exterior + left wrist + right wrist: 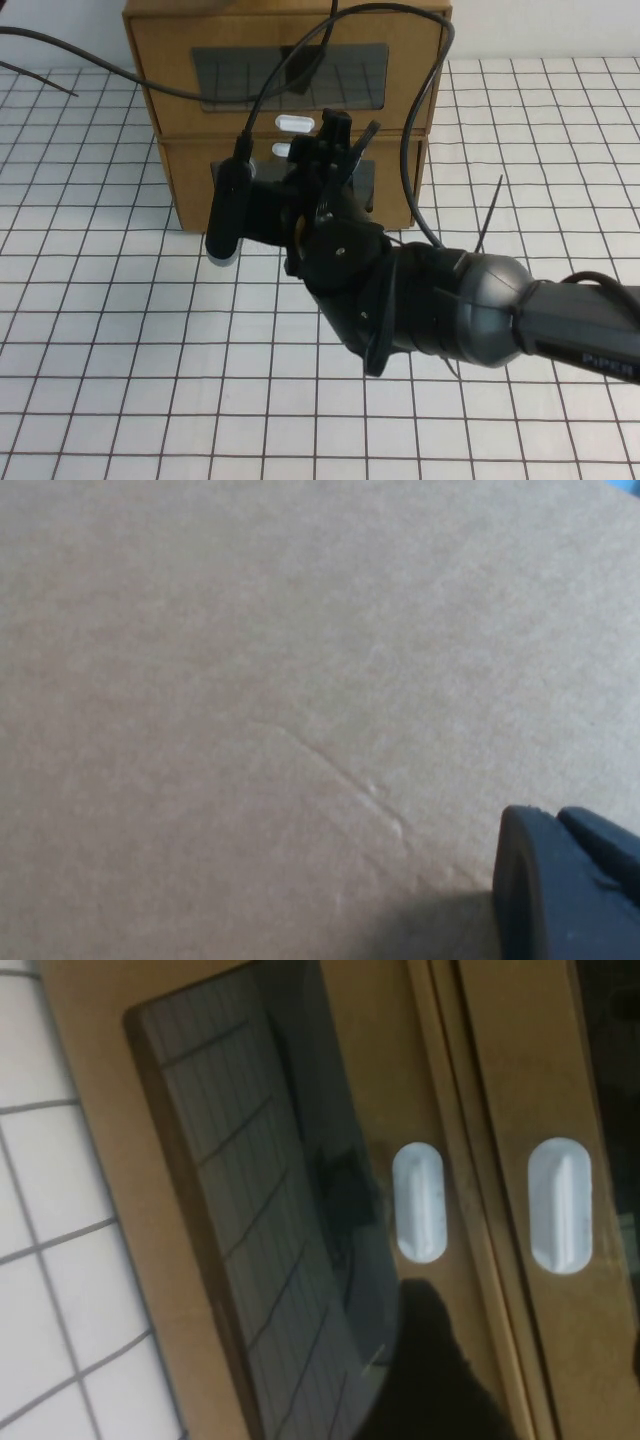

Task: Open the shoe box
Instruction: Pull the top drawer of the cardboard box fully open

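The brown cardboard shoe box (190, 185), the lower of two stacked at upper centre of the white gridded bench (100, 350), is half hidden by the right gripper (352, 128), whose fingers are held wide. The left gripper (565, 890) is seen cut off against plain cardboard (250, 680).

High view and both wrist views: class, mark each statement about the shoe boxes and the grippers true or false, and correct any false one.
1. The upper shoe box sits stacked on the lower shoe box. True.
2. The upper handle and the lower handle are white and oblong. True.
3. The right gripper is shut on the lower handle. False: its jaws stand open in front of the box fronts, holding nothing.
4. The left gripper hovers above the grid table. False: it is close to a plain cardboard surface.
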Motion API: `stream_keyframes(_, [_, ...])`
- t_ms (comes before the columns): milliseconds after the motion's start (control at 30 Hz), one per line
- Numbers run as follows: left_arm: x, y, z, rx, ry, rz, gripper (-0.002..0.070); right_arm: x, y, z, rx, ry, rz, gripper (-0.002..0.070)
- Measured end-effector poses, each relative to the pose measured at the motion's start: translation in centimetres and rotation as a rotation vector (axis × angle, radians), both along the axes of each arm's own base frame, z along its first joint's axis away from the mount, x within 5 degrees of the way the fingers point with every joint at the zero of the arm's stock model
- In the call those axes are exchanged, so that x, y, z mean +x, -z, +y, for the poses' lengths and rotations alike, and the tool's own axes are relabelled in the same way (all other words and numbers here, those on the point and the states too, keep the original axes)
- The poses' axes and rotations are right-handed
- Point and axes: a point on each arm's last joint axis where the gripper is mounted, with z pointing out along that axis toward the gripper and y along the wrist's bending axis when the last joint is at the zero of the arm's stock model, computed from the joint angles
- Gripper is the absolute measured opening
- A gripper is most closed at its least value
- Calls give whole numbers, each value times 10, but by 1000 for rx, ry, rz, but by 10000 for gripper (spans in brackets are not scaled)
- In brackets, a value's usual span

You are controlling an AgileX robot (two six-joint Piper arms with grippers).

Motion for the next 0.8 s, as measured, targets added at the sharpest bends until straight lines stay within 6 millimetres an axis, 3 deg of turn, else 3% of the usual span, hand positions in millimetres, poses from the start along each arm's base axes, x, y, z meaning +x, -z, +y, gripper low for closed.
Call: stream_keyframes(800, [0,0,0,1,1,1,-2,47,6,6,-37,-12,-27,382])
